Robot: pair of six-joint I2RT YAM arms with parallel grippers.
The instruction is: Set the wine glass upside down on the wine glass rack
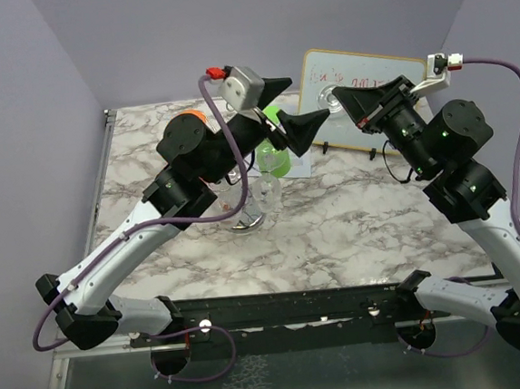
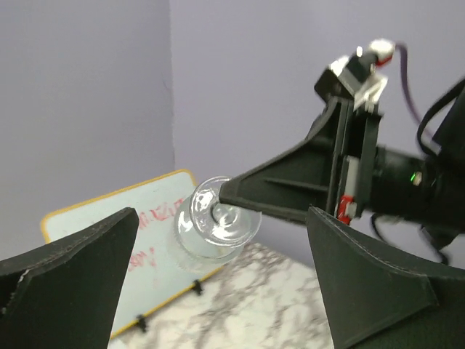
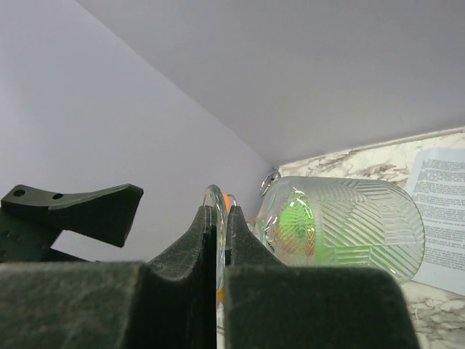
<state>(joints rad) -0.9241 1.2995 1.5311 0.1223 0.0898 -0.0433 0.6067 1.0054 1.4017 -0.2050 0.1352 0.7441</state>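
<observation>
Top cam sits high behind the arm bases, looking down and fwd over the whole worktop to the back wall. Left wrist cam looks out betw. the left end effector fingers, close on the wine glass, whiteboard behind. Right wrist cam sights along the right end effector, v. close. Both wrist cams share that glass.

You are viewing a clear wine glass with a ribbed bowl, lying sideways in the air, its foot disc being pinched edge-on by the right gripper. The chrome wine glass rack is standing on its disc base, apart from the glass and partly hidden.
</observation>
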